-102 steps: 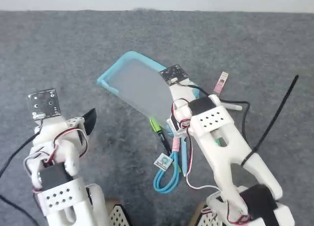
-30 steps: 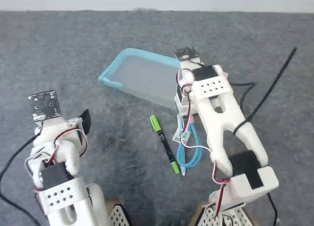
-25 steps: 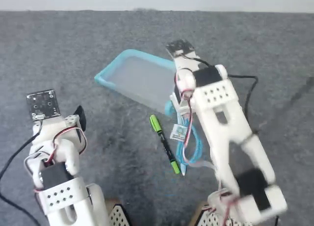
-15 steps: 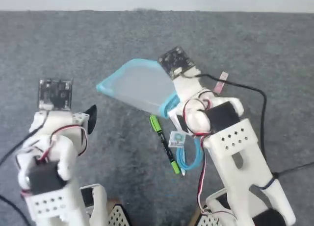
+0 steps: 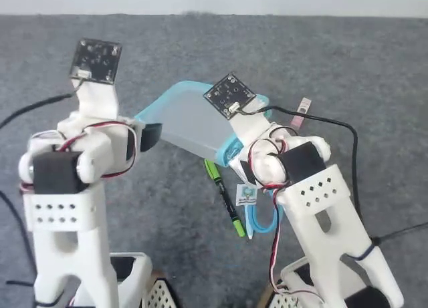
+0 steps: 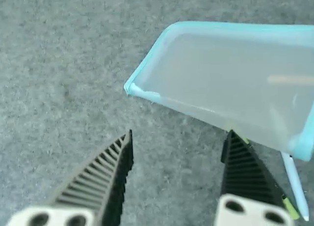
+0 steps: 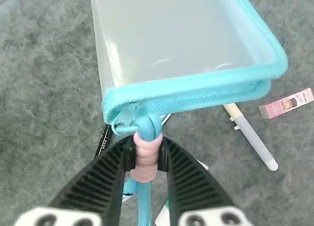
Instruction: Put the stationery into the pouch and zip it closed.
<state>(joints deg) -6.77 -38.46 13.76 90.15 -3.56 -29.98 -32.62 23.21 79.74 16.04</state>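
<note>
Pouch (image 5: 187, 117) on grey mat, my right gripper (image 7: 145, 145) clamping the pink pull (image 7: 145, 169) at its zip corner, my left gripper (image 6: 179, 138) hanging spread apart off its opposite corner, green pen (image 5: 212, 168), white pen (image 7: 252, 138), eraser (image 7: 286, 103) lying beside pouch.

Grey carpeted table surface (image 5: 348, 54)

The pouch (image 5: 187, 121) is made of frosted, smooth plastic, edged with woven turquoise cloth. The tabletop (image 5: 348, 61) is covered in rough grey carpet-like fabric.

Grey carpet (image 5: 348, 47), green pen (image 5: 225, 196), pink eraser (image 5: 303, 111)
</note>
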